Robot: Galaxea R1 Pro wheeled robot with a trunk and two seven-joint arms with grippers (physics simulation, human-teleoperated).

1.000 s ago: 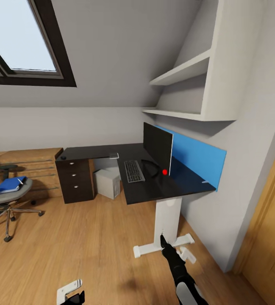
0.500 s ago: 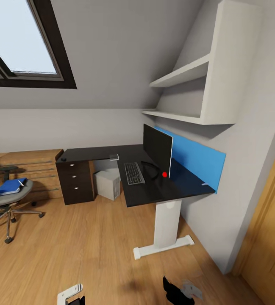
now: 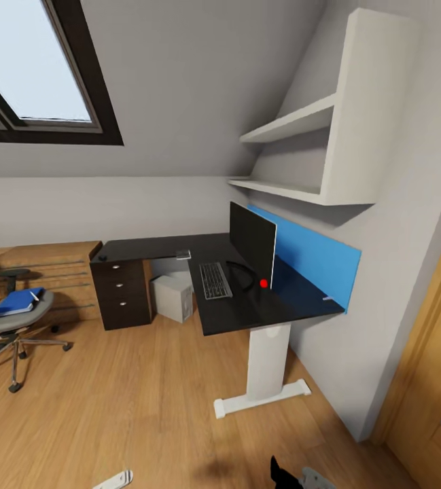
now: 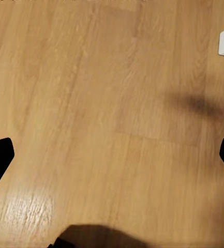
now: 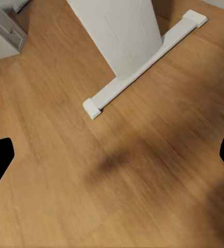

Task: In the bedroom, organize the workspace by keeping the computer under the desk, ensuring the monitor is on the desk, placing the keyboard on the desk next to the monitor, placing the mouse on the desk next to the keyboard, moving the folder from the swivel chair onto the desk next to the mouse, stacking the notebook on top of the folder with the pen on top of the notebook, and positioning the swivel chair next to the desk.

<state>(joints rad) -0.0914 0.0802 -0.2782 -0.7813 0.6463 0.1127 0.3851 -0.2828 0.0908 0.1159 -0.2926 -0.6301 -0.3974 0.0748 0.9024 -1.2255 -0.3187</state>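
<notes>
Across the wooden floor (image 3: 145,401) from the robot stands the desk (image 3: 240,309), with the monitor (image 3: 252,239) upright on its near wing before the blue panel (image 3: 308,255). Just beside the monitor lies the keyboard (image 3: 214,280). Under the desk, next to the dark cabinet (image 3: 119,293), sits the computer (image 3: 174,296). A small grey thing near the desk's inner corner is probably the notebook (image 3: 183,255), and a dark speck at the far left end may be the mouse (image 3: 102,257); both are too small to be sure. I cannot make out the pen for certain.

Well apart from the desk, at the left edge of the head view, stands the chair (image 3: 6,319), with the folder (image 3: 15,301) lying on its seat.

Both grippers hang low over bare floor. The left gripper (image 4: 112,155) is spread wide with nothing between its fingers, and the right gripper (image 5: 112,155) likewise, near the desk's white foot (image 5: 137,67).

Judging by this, the robot is surveying or approaching, and no grasp is in hand. Computer, monitor and keyboard look settled. The next move probably calls for driving left to the chair, getting an open gripper around the folder's edge, and carrying it to the desk.
</notes>
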